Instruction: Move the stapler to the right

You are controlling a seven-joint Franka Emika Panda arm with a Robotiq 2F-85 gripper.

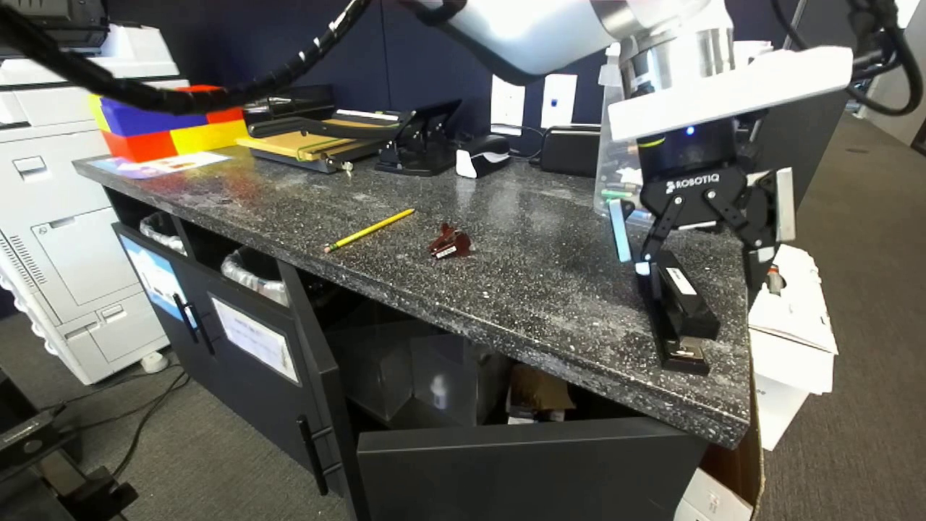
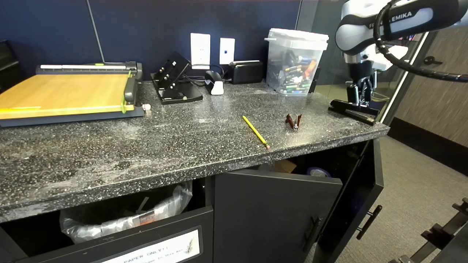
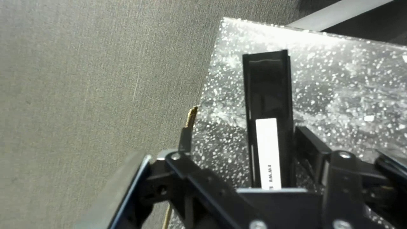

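Observation:
The black stapler [image 1: 689, 307] lies on the dark speckled counter near its right-hand corner. It also shows in an exterior view [image 2: 342, 106], and in the wrist view [image 3: 267, 89] with a white label on top. My gripper [image 1: 703, 291] is low over the stapler with its fingers apart. In the wrist view the stapler lies between the fingers of the gripper [image 3: 243, 136]. It is close against or touching the right-hand finger; I cannot tell which. A clear gap separates it from the left-hand finger. The stapler's rear part is hidden behind the gripper.
A yellow pencil [image 1: 369, 230] and a reddish-brown staple remover [image 1: 450, 242] lie left of the stapler. A clear bin of batteries [image 2: 295, 64] stands behind. The counter edge [image 3: 208, 76] is close beside the stapler. Cabinet doors [image 1: 535, 463] stand open below.

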